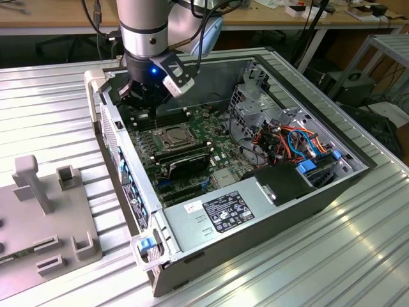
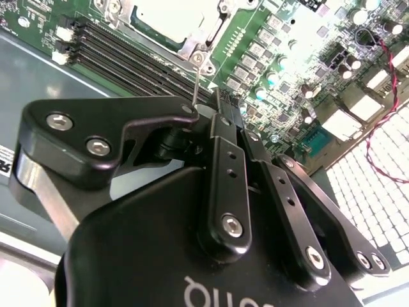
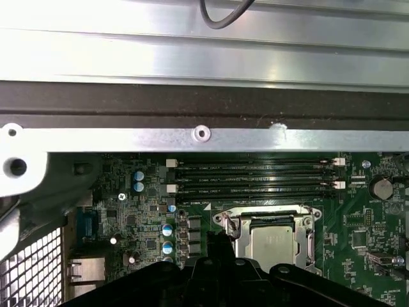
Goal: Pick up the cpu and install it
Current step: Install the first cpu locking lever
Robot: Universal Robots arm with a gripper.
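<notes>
Found black metal gripper (image 2: 220,105) clenched, empty, eleven o'clock of seated silver-grey square cpu (image 1: 172,135), exterior view. Risked dislodging it if lowered off-centre.

An open computer case (image 1: 287,220) rests on the ribbed metal tabletop (image 1: 51,102). Inside it, the green motherboard (image 1: 217,121) lies flat, and long black memory slots (image 1: 185,160) sit on it in parallel rows. A silver power supply (image 1: 192,233) occupies the near corner of the case. Orange, red and blue cables (image 1: 294,137) bunch toward the exterior view's right. A grey slotted fixture (image 1: 45,217) stands on the tabletop beside the case, at the exterior view's left.
</notes>
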